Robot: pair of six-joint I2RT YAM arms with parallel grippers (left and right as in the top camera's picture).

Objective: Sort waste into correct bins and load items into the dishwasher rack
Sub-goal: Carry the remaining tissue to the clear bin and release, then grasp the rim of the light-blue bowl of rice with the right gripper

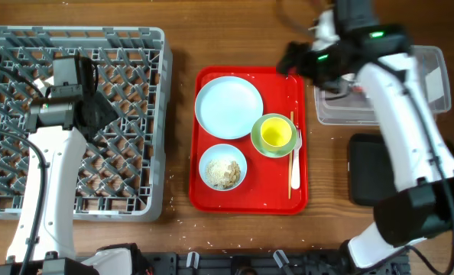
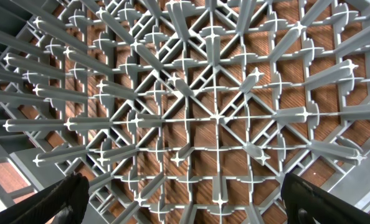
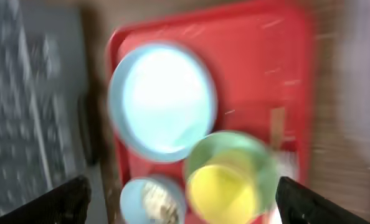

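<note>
My left gripper hangs wide open and empty over the dishwasher rack. The right gripper, blurry, is spread wide too, holding nothing, above the red tray carrying the pale blue plate and yellow cup.

rack: grey plastic, matt, moulded.
table: brown wood, grain visible, smooth.
red tray: plastic, glossy.
plate: pale blue, smooth, v. glossy.
cup: yellow, smooth, shiny.
scraps: beige, grainy, rough.
chopsticks: bare wood, matt.
tub: clear plastic, smooth.
black tray: matt.
</note>
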